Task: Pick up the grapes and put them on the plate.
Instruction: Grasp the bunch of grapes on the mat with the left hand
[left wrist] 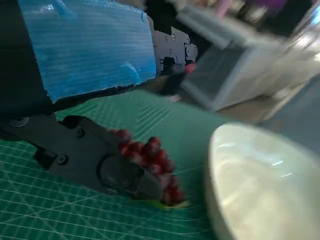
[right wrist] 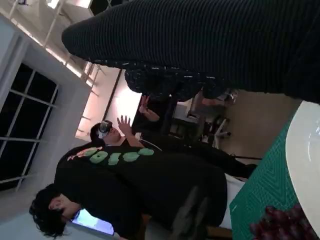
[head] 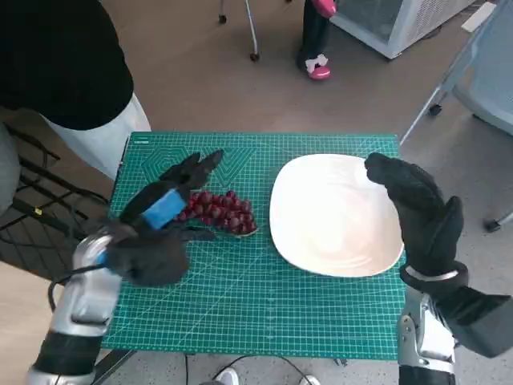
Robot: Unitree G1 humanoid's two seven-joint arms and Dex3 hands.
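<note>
A bunch of dark red grapes [head: 220,212] lies on the green cutting mat [head: 264,297], just left of the white plate [head: 333,215]. My left hand [head: 160,224] hovers over the bunch's left side with its fingers spread, and I see nothing held in it. In the left wrist view its black fingers [left wrist: 100,165] lie right in front of the grapes [left wrist: 150,160], with the plate [left wrist: 265,185] beside them. My right hand [head: 421,212] is raised over the plate's right edge, fingers extended and empty. The right wrist view catches the grapes [right wrist: 280,222] and the plate's rim [right wrist: 305,160].
A person in black stands at the table's far left corner [head: 60,56]; people [right wrist: 125,185] also show in the right wrist view. A white cabinet [head: 401,24] and chair legs [head: 252,32] stand on the floor beyond the table.
</note>
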